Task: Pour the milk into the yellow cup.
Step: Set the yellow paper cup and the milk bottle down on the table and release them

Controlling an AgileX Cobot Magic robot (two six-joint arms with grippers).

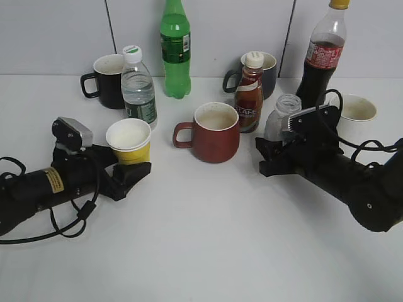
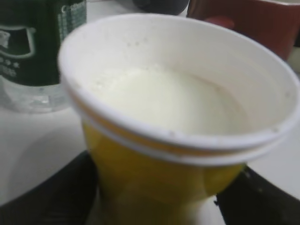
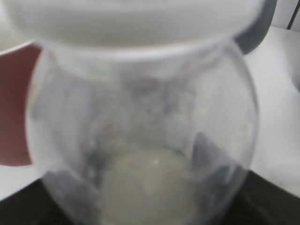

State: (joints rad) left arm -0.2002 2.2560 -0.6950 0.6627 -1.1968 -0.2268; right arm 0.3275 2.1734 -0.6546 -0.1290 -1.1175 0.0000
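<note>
The yellow cup (image 1: pixel 133 153) stands on the white table at the left and has white milk inside, seen close in the left wrist view (image 2: pixel 154 183). My left gripper (image 1: pixel 134 168) is shut on its lower part, with a black finger on each side (image 2: pixel 157 208). The milk bottle (image 1: pixel 284 110), clear and capless, stands upright at the right. It looks nearly empty, with a little white liquid at its bottom in the right wrist view (image 3: pixel 140 117). Its label does not show. My right gripper (image 1: pixel 272 154) is shut on its lower body (image 3: pixel 145 208).
A red-brown handled mug (image 1: pixel 214 135) stands between the two grippers. Behind it are a brown coffee bottle (image 1: pixel 249 94), a water bottle (image 1: pixel 138 88), a green bottle (image 1: pixel 175 50), a black mug (image 1: pixel 108 82), a dark mug (image 1: pixel 269 72), a cola bottle (image 1: pixel 321 56) and a white mug (image 1: pixel 357 113).
</note>
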